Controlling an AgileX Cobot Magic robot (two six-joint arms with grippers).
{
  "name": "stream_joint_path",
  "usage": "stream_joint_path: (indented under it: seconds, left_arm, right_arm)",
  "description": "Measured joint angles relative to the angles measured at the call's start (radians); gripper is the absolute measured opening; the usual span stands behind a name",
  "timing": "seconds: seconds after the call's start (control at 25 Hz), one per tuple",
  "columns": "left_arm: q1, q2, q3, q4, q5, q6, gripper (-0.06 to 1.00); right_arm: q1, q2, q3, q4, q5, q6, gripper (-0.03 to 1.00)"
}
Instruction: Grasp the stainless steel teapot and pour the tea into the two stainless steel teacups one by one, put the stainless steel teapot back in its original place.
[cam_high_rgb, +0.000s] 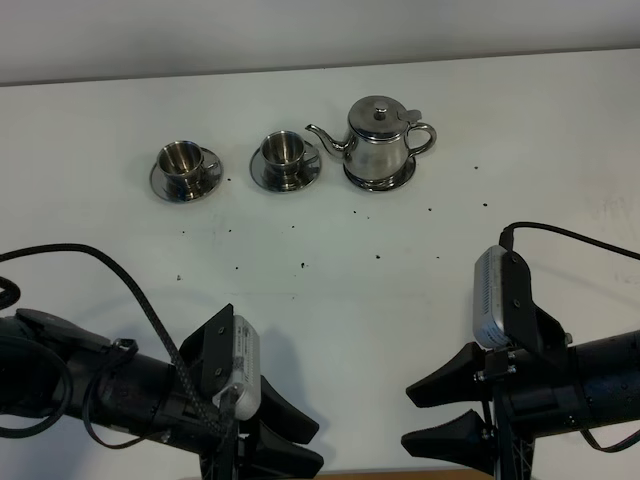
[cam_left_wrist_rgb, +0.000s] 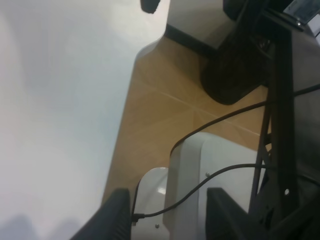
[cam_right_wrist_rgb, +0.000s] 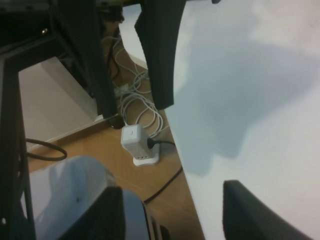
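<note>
Both arms low; left claw (cam_high_rgb: 318, 447) and right claw (cam_high_rgb: 406, 416) gape empty.

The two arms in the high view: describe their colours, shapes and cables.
Both arms are matte black. The left gripper and right gripper each end in two tapered black fingers. Each wrist carries a rounded silver-grey camera box. A thick black cable loops over the left arm; a thinner one arcs behind the right camera.

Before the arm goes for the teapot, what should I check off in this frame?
1. Teapot upright on its dish, lid on: ok.
2. Teacup beside the teapot and outer teacup upright: ok.
3. Teapot handle faces the right arm's side: ok.
4. Right end effector open, empty: ok.
5. Left end effector open, empty: ok.
6. Tea inside teapot: cannot tell.
</note>
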Motion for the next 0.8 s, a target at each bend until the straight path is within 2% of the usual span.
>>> stream_joint_path:
  seconds: [0.48,0.8]
  left_arm:
    - [0.0,0.0,0.0,-0.004,0.01,0.002,0.42]
    - [0.0,-0.024,0.0,-0.067,-0.007,-0.034,0.42]
  right_arm:
    - [0.0,0.0,0.0,0.0,0.0,0.0,0.44]
    - [0.0,0.0,0.0,0.118,0.0,0.0,0.44]
